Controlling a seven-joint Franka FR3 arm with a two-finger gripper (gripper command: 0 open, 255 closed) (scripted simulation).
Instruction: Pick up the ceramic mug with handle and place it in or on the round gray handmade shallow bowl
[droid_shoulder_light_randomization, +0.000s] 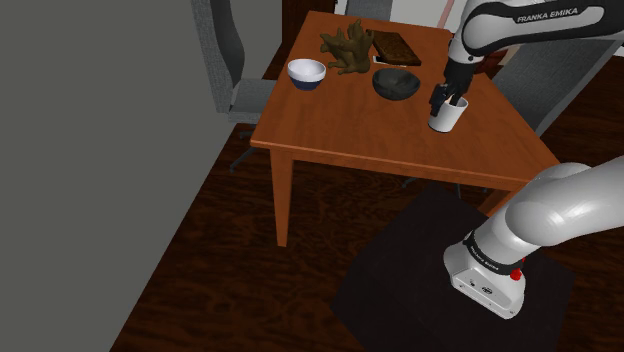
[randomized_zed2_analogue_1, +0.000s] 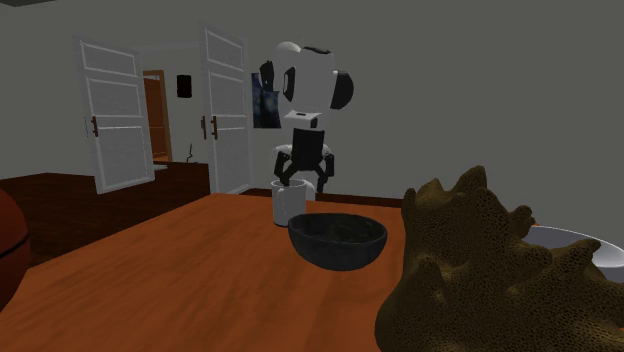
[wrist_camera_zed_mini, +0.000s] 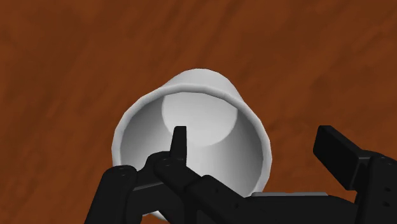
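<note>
Brown table (droid_shoulder_light_randomization: 400, 150) is carrying a dark gray bowl (droid_shoulder_light_randomization: 396, 83) and, near it, a white mug (droid_shoulder_light_randomization: 452, 120) standing upright on the bare wood. Black gripper (wrist_camera_zed_mini: 254, 137) is hanging with fingers spread astride the mug's wall, one inside, one outside, clasping nothing.

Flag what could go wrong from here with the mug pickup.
1. The black pincer straddles just one wall of the plain white cylindrical mug, jaws open; closing on that thin rim might tip it or let it slip when lifted.
2. The round dark grey shallow bowl sits close by; a low carry might knock it.
</note>
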